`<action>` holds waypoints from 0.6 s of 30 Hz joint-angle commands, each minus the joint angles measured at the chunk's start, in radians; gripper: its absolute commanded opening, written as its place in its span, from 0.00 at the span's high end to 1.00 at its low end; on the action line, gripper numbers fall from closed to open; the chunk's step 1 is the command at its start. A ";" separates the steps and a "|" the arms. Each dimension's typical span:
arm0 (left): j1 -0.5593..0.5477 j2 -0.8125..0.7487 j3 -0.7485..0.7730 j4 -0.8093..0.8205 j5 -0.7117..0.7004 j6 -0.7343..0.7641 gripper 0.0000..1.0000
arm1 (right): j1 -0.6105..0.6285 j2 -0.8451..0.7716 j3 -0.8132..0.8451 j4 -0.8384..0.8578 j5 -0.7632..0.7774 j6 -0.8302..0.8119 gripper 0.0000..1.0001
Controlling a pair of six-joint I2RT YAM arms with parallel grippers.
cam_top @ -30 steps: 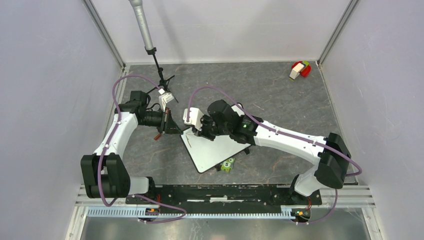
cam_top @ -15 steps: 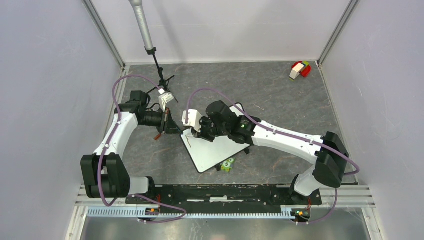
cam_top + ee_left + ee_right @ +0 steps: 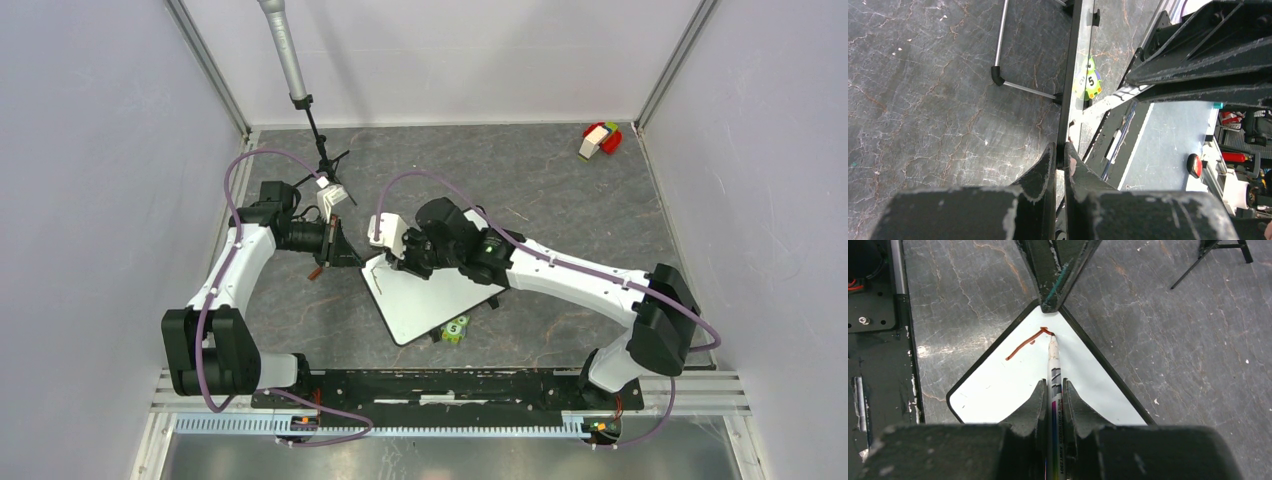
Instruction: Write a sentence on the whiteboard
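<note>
A white, black-framed whiteboard (image 3: 425, 297) stands on metal legs above the grey table, one corner toward the left arm. My left gripper (image 3: 352, 259) is shut on that corner; the left wrist view shows the board's edge (image 3: 1071, 75) clamped between the fingers. My right gripper (image 3: 396, 262) is shut on a whiteboard marker (image 3: 1054, 375), its tip touching the board (image 3: 998, 385) near the held corner. A short reddish-brown stroke (image 3: 1024, 345) ends at the tip.
A small green block with a "5" (image 3: 455, 329) lies by the board's near edge. A microphone stand (image 3: 318, 140) is at the back left. A red, white and green toy (image 3: 599, 139) lies at the back right. The rail (image 3: 440, 385) runs along the front.
The right gripper with the marker shifted slightly left and then back right on the board near the held corner. The left arm has not moved.
</note>
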 commanded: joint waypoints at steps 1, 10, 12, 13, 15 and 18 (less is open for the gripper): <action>-0.003 0.005 0.010 -0.001 0.027 0.018 0.97 | -0.029 -0.037 -0.021 0.000 0.069 -0.001 1.00; -0.003 0.006 0.011 -0.002 0.024 0.017 0.98 | -0.036 -0.059 -0.068 -0.020 0.048 -0.011 1.00; -0.003 0.005 0.011 -0.002 0.024 0.016 0.98 | -0.034 -0.064 -0.078 -0.020 0.032 -0.010 1.00; -0.003 0.006 0.011 -0.002 0.024 0.016 0.97 | -0.032 -0.062 -0.080 -0.020 0.024 -0.009 1.00; -0.004 0.006 0.011 -0.002 0.024 0.017 0.97 | -0.025 -0.055 -0.079 -0.022 0.013 -0.008 1.00; -0.003 0.005 0.011 -0.002 0.023 0.017 0.97 | -0.011 -0.043 -0.074 -0.021 0.001 -0.004 1.00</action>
